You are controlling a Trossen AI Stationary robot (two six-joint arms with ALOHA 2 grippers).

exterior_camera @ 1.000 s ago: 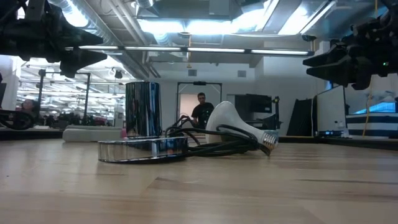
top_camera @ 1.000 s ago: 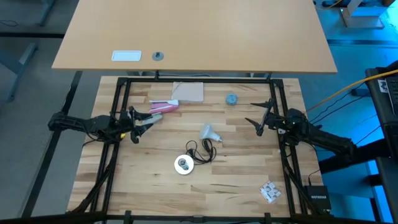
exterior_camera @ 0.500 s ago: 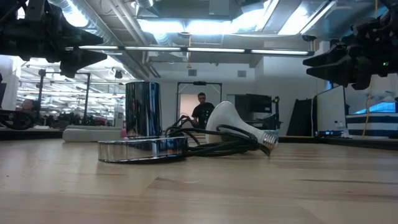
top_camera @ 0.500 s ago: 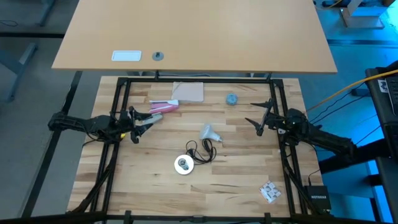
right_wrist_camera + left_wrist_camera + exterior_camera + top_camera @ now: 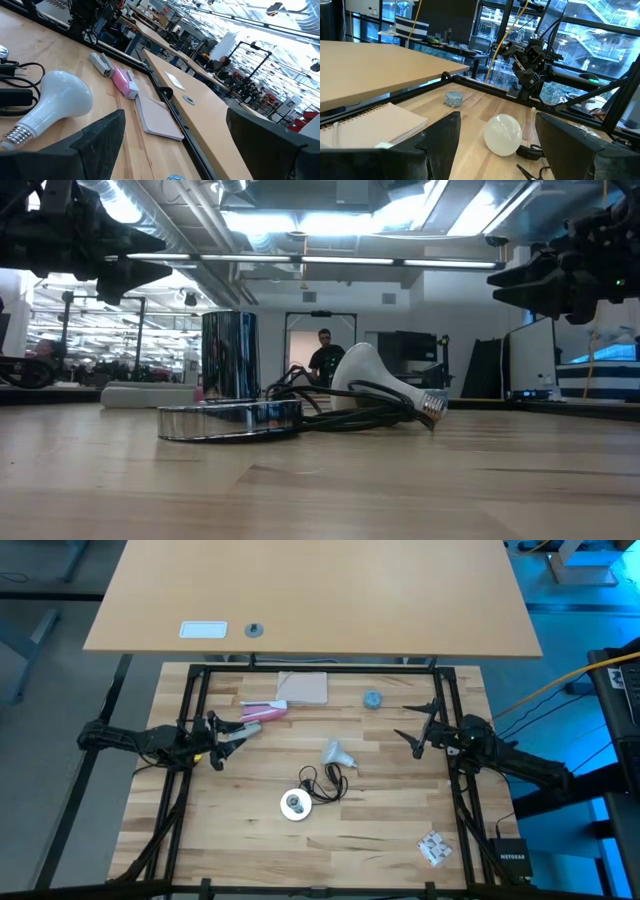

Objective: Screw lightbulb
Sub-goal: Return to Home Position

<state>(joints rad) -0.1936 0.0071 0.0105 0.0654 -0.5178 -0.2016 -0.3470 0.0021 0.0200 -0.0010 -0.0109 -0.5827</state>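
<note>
You are, as I judge it, at the step of bringing both arms to rest. The lightbulb lies on its side near the middle of the table, out of the socket. The socket stands a little nearer and to the left, with its black cord looped beside the bulb. Your left tool hangs above the table's left edge with its fingers partly open, holding nothing and touching nothing. Your right tool hangs above the right edge, open wider and empty. Both are well apart from the bulb. The next move seems to call for little more than settling the arms. To screw the bulb in, one tool would have to reach the globe while the socket is kept from sliding.
</note>
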